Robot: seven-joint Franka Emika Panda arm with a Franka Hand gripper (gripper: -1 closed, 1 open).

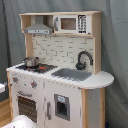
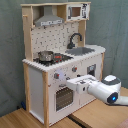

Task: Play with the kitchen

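Note:
The kitchen (image 1: 100,80) is a tall white and light-wood toy set with a grey sink (image 1: 72,74), a black faucet (image 1: 82,59), a hob carrying a small metal pot (image 1: 31,62), a range hood (image 1: 37,27) and an upper shelf. In the second exterior view, the kitchen (image 2: 60,30) faces the white arm, which reaches in from the second exterior view's right. My gripper (image 2: 70,83) is in front of the kitchen, clear of the oven door (image 2: 62,98). In the first exterior view only a white part of the arm (image 1: 20,122) shows, at the bottom left.
A toy microwave (image 1: 70,23) sits in the upper shelf. The kitchen stands on a wooden tabletop (image 2: 95,116) in front of a grey curtain (image 2: 115,30). The pot (image 2: 46,55) rests on the hob above the oven.

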